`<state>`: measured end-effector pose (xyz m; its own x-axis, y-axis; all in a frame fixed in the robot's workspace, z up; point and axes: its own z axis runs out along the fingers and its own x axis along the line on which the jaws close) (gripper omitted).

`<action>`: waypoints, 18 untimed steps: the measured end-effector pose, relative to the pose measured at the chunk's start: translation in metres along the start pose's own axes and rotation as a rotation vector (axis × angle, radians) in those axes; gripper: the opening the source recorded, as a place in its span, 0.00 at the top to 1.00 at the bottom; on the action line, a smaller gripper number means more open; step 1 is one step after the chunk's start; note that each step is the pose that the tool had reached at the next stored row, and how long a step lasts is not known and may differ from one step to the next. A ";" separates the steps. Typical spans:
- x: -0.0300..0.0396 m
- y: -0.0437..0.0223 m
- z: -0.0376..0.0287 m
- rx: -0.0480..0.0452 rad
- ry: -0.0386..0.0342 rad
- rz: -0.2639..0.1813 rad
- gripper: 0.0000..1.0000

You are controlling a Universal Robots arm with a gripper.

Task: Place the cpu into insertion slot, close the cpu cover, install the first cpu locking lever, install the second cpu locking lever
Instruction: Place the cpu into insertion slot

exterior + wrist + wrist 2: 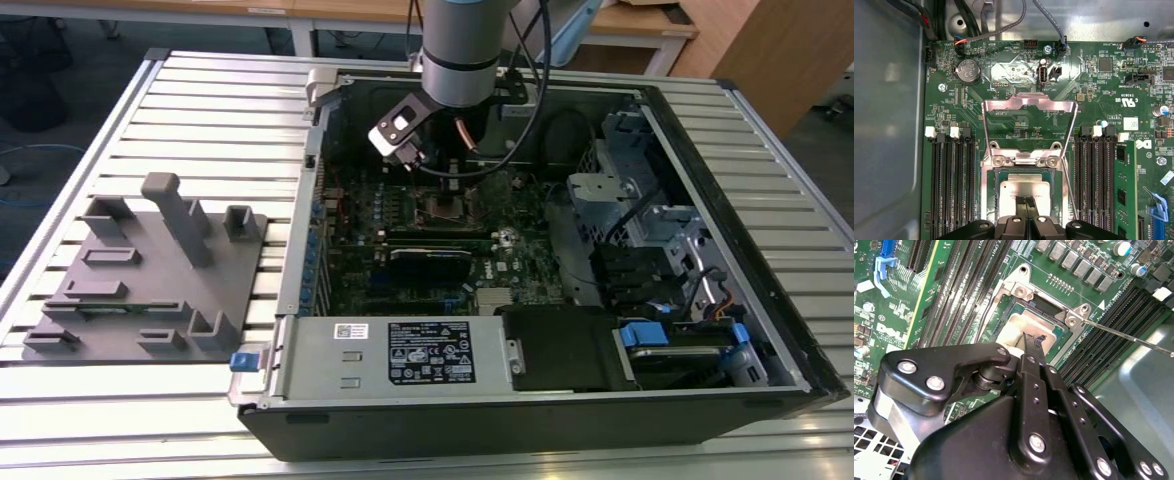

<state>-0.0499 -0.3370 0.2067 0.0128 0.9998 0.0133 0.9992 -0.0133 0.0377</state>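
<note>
The cpu (1024,189), a pale silvery square, lies flat in the insertion slot (991,172) on the green motherboard. My gripper (1026,201) is shut, its black fingertips together over the chip's near edge; whether they press on it I cannot tell. In the second wrist view the gripper (1035,342) stands on the cpu (1046,322) inside the slot's metal rim (1021,290). The cpu cover (1019,106) stands swung up and open behind the slot. A thin wire locking lever (1129,337) sticks out unlatched beside the socket. In the exterior view my gripper (435,180) hangs just above the slot (447,208).
Long black memory slots (951,185) flank the socket on both sides. The open computer case (694,130) holds a grey power supply (400,355) at the front and a drive cage (627,190) towards the exterior view's right. A grey fixture plate (147,270) sits outside the case.
</note>
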 end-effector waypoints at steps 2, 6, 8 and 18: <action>0.0000 0.0000 -0.0001 0.0001 -0.0001 0.000 0.90; 0.0000 0.0001 -0.0028 0.0002 -0.0003 0.000 0.90; 0.0000 0.0002 -0.0058 0.0001 -0.0002 0.000 0.90; 0.0001 0.0026 -0.0069 0.0001 -0.0001 0.000 0.90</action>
<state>-0.0476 -0.3370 0.2136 0.0129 0.9998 0.0132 0.9992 -0.0134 0.0377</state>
